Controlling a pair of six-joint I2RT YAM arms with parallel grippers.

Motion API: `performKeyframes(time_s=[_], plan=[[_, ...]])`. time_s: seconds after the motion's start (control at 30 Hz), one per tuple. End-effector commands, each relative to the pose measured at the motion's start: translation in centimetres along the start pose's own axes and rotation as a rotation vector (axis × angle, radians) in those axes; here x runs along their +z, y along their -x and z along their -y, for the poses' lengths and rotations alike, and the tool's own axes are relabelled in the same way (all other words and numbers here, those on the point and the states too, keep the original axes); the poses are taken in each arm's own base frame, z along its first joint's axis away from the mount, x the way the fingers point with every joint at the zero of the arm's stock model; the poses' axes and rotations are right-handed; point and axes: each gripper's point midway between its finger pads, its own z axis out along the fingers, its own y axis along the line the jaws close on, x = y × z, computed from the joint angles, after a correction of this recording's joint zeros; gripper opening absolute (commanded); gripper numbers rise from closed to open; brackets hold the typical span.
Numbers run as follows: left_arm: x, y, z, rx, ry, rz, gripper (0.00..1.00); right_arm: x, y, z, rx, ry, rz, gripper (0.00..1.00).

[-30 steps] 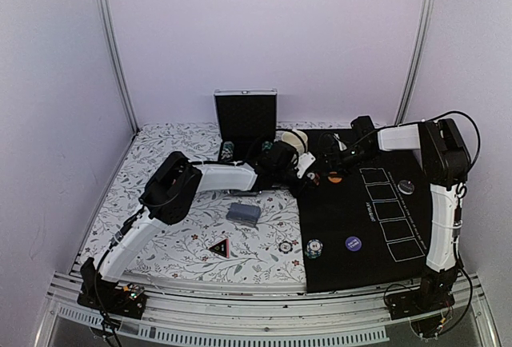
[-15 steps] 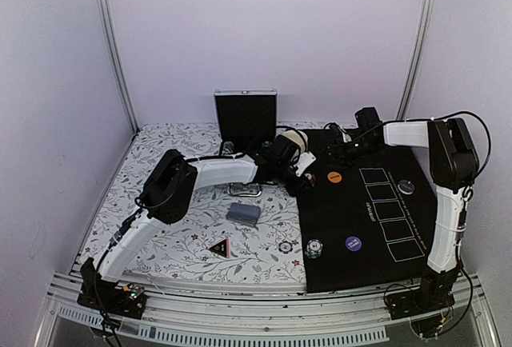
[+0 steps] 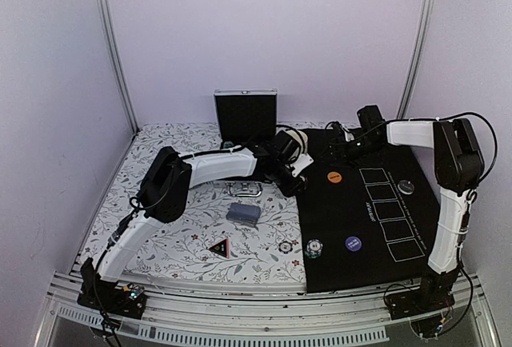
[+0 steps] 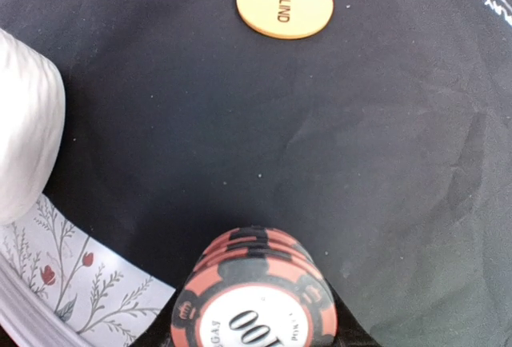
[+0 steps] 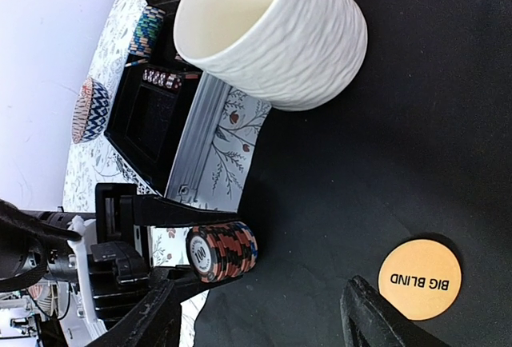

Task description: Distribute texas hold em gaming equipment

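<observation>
Chip stack: orange and black, marked 100. Clamped in the left gripper at the left edge of the black mat, toward the counter's far edge, near the cup. Whether it touches the mat cannot be told. Orange disc, reading BIG BLIND, lies flat on the mat close by. Right gripper: fingers spread, empty, over the mat's far end. Deck, triangle marker and blue disc lie toward the front edge.
</observation>
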Motion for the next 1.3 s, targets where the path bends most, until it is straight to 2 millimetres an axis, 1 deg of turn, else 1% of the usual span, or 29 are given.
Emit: performKeyframes(time_s=[0.0, 0.13, 0.3, 0.5, 0.57, 0.63, 0.73, 0.8, 0.9, 1.03, 1.1, 1.13, 1.2, 1.23, 1.27], plan=[[-0.1, -2.8, 0.9, 0.039, 0.000, -0.123, 0.41, -1.0, 0.0, -0.5, -0.024, -0.019, 0.011, 0.70], [0.4, -3.2, 0.9, 0.044, -0.005, -0.129, 0.47, -1.0, 0.0, -0.5, -0.025, -0.020, 0.010, 0.70], [0.4, -3.2, 1.0, 0.050, -0.005, -0.127, 0.58, -1.0, 0.0, -0.5, -0.027, -0.022, 0.009, 0.70], [-0.1, -2.1, 0.9, 0.056, -0.005, -0.094, 0.61, -1.0, 0.0, -0.6, -0.025, -0.019, 0.007, 0.71], [-0.5, -1.5, 1.1, 0.058, -0.021, -0.076, 0.66, -1.1, 0.0, -0.6, -0.027, -0.018, 0.008, 0.70], [-1.2, -0.8, 1.5, 0.063, -0.038, -0.053, 0.72, -1.2, 0.1, -0.7, -0.031, -0.018, 0.011, 0.71], [-3.0, 0.7, 1.5, 0.072, -0.032, 0.004, 0.79, -1.5, 0.3, -0.9, -0.037, -0.023, 0.018, 0.71], [-4.3, 2.1, 1.4, 0.081, -0.021, 0.069, 0.83, -1.8, 0.5, -1.2, -0.045, -0.026, 0.026, 0.71], [-6.6, 3.8, 1.5, 0.090, -0.017, 0.150, 0.85, -2.5, 1.0, -1.6, -0.058, -0.035, 0.044, 0.71], [-10.1, 5.1, 1.5, 0.085, -0.007, 0.228, 0.87, -3.5, 1.5, -1.5, -0.058, -0.084, 0.069, 0.71], [-12.1, 5.1, 1.5, 0.072, -0.007, 0.261, 0.87, -3.9, 1.6, -1.6, -0.059, -0.123, 0.079, 0.72], [-13.1, 5.0, 1.5, 0.056, -0.012, 0.274, 0.87, -3.8, 1.5, -1.7, -0.061, -0.145, 0.077, 0.72], [-15.0, 4.1, 0.6, -0.010, -0.020, 0.281, 0.87, -3.0, 1.0, -2.2, -0.088, -0.205, 0.053, 0.75], [-15.9, 3.4, 0.0, -0.057, -0.023, 0.280, 0.87, -2.4, 0.7, -2.6, -0.112, -0.237, 0.037, 0.79], [-16.8, 2.5, -1.4, -0.121, -0.023, 0.278, 0.87, -1.9, 0.5, -2.8, -0.136, -0.281, 0.023, 0.92]])
